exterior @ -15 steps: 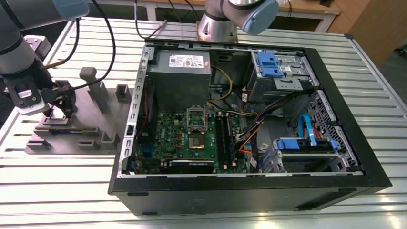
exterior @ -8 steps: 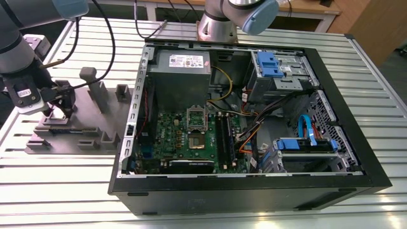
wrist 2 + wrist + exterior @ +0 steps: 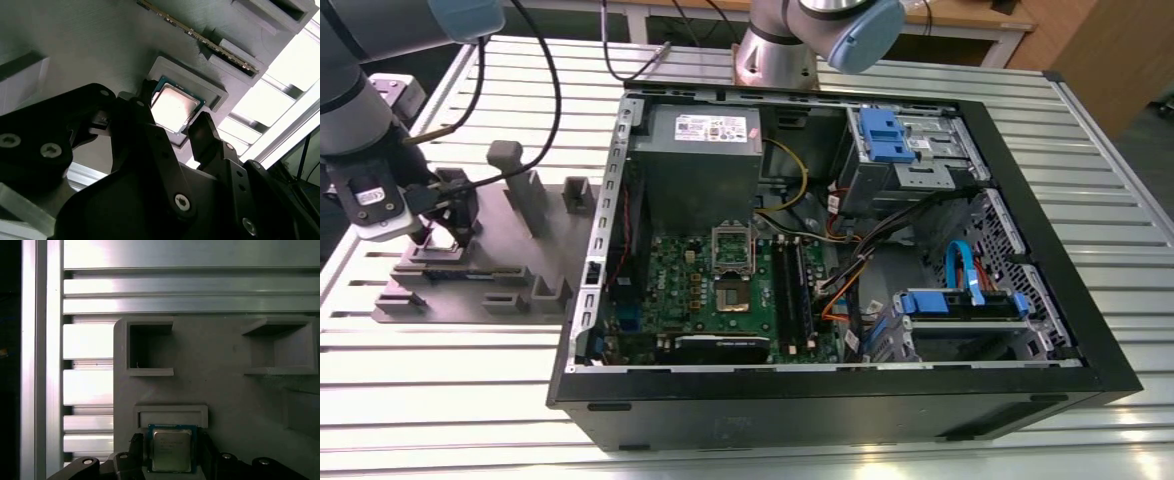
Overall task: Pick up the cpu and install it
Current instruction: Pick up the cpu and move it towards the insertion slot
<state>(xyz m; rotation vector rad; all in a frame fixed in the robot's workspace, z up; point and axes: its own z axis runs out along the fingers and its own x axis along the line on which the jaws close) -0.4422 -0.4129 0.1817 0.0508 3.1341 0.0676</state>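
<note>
Hovering my pincer (image 3: 443,235) low over the grey fixture plate (image 3: 520,290) at the exterior view's left of the bench (image 3: 440,400) | fingers (image 3: 205,132) spread, one on each side of the cpu (image 3: 174,106) | cpu lies flat in the plate's shallow pocket, silver top up | I cannot tell whether they touch it | open computer case (image 3: 827,410) beside the plate

Little text can be read: print on the cpu (image 3: 171,449) and on the white label (image 3: 708,127) is too small.

Robotics lab: slotted aluminium bench (image 3: 454,400), opened computer case (image 3: 827,405), grey fixture plate (image 3: 454,305), robot arm (image 3: 781,50) standing on bench.
</note>
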